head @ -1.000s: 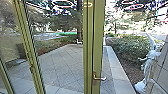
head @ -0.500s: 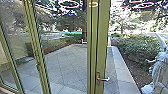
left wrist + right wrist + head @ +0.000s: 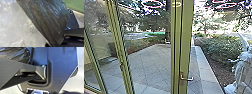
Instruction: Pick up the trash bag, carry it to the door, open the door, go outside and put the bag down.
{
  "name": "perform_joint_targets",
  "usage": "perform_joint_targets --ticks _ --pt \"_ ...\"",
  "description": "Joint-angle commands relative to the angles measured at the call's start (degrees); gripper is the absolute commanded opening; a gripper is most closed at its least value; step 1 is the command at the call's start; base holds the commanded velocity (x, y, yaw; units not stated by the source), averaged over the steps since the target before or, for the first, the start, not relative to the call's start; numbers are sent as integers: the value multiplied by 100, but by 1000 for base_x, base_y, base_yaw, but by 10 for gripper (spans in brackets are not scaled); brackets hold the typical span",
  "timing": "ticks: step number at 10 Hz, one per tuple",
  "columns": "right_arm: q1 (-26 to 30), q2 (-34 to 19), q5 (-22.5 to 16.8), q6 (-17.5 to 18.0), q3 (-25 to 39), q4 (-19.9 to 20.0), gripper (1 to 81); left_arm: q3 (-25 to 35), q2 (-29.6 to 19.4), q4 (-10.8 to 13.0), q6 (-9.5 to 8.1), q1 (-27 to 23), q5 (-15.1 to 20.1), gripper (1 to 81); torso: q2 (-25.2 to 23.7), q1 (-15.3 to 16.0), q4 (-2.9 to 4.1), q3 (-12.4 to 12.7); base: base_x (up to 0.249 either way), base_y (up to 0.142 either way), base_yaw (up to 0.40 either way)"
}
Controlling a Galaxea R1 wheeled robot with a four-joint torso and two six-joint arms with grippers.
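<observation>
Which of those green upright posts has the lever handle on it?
The widest post, right of the head view's middle: a lever handle juts from it low down. The two slanting posts farther left show no such lever.

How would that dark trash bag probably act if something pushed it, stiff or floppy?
The trash bag would likely flop and change shape, as its plastic falls in long, loose creases. The shiny surface may make it slippery. The film looks thin, so it might tear.
</observation>
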Motion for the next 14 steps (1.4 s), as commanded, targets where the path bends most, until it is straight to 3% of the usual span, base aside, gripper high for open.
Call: perform_joint_targets --ticks 1,4,6,14 --pt "280 47 -283 -32 54 -25 811 9 -33 39 18 -319 290 10 0 7 0 0 0 0 0" --pt "245 -58 -283 -41 150 -34 811 53 -95 -5 27 -284 290 10 0 7 0 0 0 0 0" --pt "139 -348 -265 -32 678 -25 811 176 -183 3 27 -223 290 10 0 7 0 0 0 0 0" --pt "104 -2940 -152 12 4473 63 811 1986 -1527 -41 -43 -161 281 10 0 7 0 0 0 0 0"
